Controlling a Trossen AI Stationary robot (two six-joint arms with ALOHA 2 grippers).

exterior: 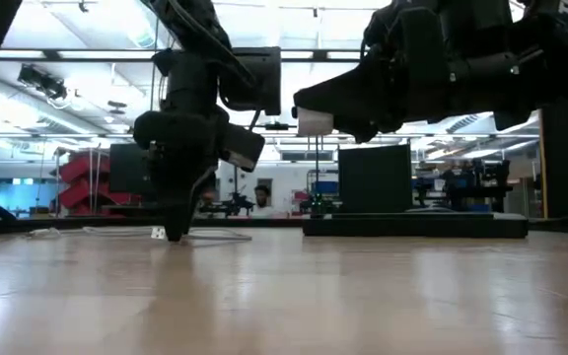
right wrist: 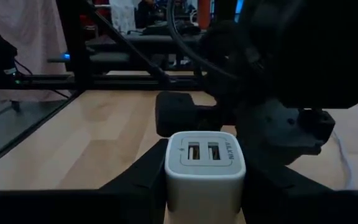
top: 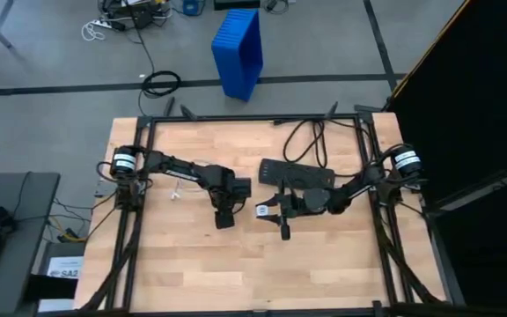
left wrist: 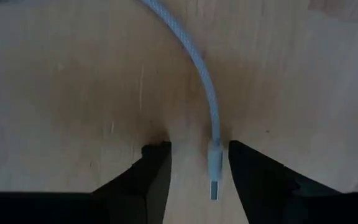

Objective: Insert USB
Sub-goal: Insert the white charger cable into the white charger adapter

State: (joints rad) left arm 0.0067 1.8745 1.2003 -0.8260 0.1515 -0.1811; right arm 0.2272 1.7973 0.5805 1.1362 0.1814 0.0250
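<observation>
The USB is a thin white cable [left wrist: 205, 81] lying on the wooden table, ending in a small plug [left wrist: 214, 174]. My left gripper [left wrist: 199, 171] points down at the table, open, with one finger on each side of the plug and a gap on both sides. In the low view its tips [exterior: 176, 233] reach the tabletop beside the cable [exterior: 106, 233]. My right gripper [right wrist: 205, 186] is shut on a white charger block [right wrist: 205, 165] with two USB ports, held above the table [exterior: 314, 122] just right of the left gripper [top: 224, 216]. My right gripper pinches the charger block by its two opposite side walls [right wrist: 170, 180] between its two fingers. The fingers lie about level and point toward the table's left. The block is lifted clear of the table, its face with the two ports [right wrist: 202, 151] turned toward the wrist camera.
A black power strip [top: 297, 173] lies on the table behind the grippers, its thick black cord [top: 311, 136] looping to the far edge. A blue crate [top: 238, 48] stands on the floor beyond the table. The near half of the tabletop [top: 262, 273] is bare wood.
</observation>
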